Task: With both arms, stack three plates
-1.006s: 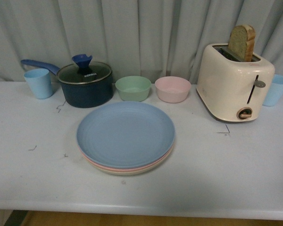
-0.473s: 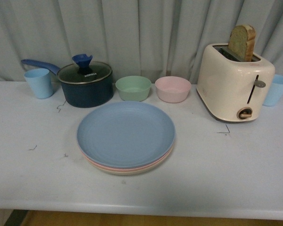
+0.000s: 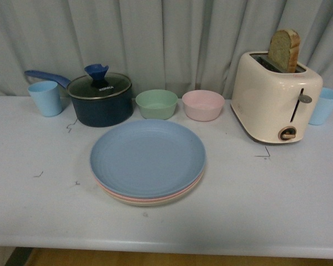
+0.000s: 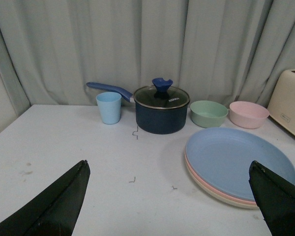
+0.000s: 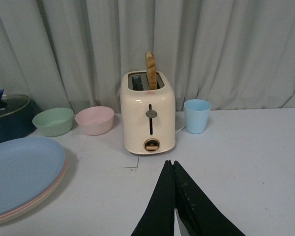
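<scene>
- Left gripper (image 4: 169, 196): fingers spread wide, nothing between them, above bare table (image 4: 64, 147).
- Right gripper (image 5: 174, 206): fingers pressed together, empty (neither arm shows in front view).
- Plates stacked mid-table: blue plate (image 3: 147, 157) on top, pink plate (image 3: 127, 197) under it, beige plate (image 3: 150, 203) at bottom.
- Behind stack: saucepan (image 3: 100, 101), green bowl (image 3: 156, 103), pink bowl (image 3: 203, 105).
- Toaster (image 3: 276, 103) off to the right, bread in slot.
</scene>
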`<state>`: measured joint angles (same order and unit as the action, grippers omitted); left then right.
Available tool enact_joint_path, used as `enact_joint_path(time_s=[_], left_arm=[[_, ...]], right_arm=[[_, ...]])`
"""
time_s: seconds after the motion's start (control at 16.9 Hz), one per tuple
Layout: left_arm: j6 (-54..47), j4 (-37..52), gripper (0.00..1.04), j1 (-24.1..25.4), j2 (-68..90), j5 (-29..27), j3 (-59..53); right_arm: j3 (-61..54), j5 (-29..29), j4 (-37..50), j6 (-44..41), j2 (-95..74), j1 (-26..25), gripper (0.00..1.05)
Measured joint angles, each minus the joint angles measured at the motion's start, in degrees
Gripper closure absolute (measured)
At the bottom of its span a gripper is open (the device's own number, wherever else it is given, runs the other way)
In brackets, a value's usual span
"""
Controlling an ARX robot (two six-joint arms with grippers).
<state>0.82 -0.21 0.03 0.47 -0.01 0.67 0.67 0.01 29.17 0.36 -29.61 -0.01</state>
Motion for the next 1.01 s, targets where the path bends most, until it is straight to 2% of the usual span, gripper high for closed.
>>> enact_joint_path(time_s=[0.41, 0.77, 0.89, 1.01], left_arm=[[0.0, 0.0, 0.07, 0.0, 0.0, -0.02, 0.0], [0.0, 0.0, 0.07, 0.0, 0.0, 0.0, 0.0], [0.0, 0.0, 0.07, 0.0, 0.0, -0.07, 0.0], [0.0, 0.04, 0.07, 0.0, 0.0, -0.02, 0.0]], right_arm=[[0.0, 0.0, -12.79, 0.0, 13.33, 0.0, 1.03], [0.0, -0.02, -19.23, 0.0, 19.78, 0.0, 1.03], [0.0, -0.04, -29.53, 0.0, 28.55, 0.0, 1.03], [0.0, 0.0, -29.75, -0.02, 29.29, 0.0, 1.03]])
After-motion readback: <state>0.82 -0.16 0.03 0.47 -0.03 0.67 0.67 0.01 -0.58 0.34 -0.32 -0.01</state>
